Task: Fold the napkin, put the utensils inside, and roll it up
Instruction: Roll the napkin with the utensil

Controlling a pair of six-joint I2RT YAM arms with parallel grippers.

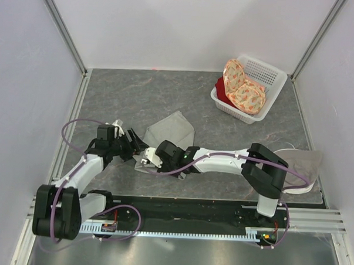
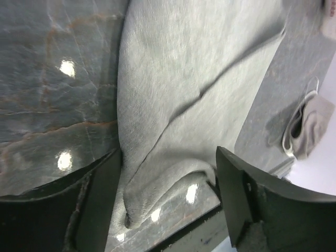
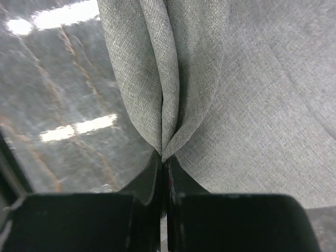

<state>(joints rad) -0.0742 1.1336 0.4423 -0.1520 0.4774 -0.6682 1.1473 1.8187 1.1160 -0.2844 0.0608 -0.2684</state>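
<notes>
Your plain sage-grey soft cloth napkin (image 1: 172, 132) lies rumpled on the grey marbled worktop (image 1: 137, 95), well to the near-left of the white slotted plastic basket (image 1: 272, 78). From above, you can see its edge on the basket side lying free, with a broad stretch of bare worktop between the two. The edge away from the basket is crowded by both arms.

The right gripper (image 1: 146, 160) sits part-way along the napkin's near edge. Only the right wrist view shows you its grip (image 3: 164, 161): the fingers are pressed together, pinching a raised pleat of the napkin (image 3: 252, 105), and the rest of the cloth fans out beyond the tips.

The left gripper (image 1: 131, 143) is just beyond the napkin on the side away from the basket. In the left wrist view its fingers (image 2: 100, 199) are spread wide, one either side of the napkin's narrow end (image 2: 184, 105). One finger is right at the cloth's edge, but you cannot tell whether it touches. That view also shows a long crease across the cloth and the worktop's edge close by.

Only the overhead view shows you the basket's load: orange floral-patterned cloths (image 1: 245, 88) over a red cloth (image 1: 221, 90). A paler beige-grey cloth (image 1: 302, 164) lies nearer you than the basket, well apart from the napkin. The left wrist view catches it too (image 2: 312, 123).
</notes>
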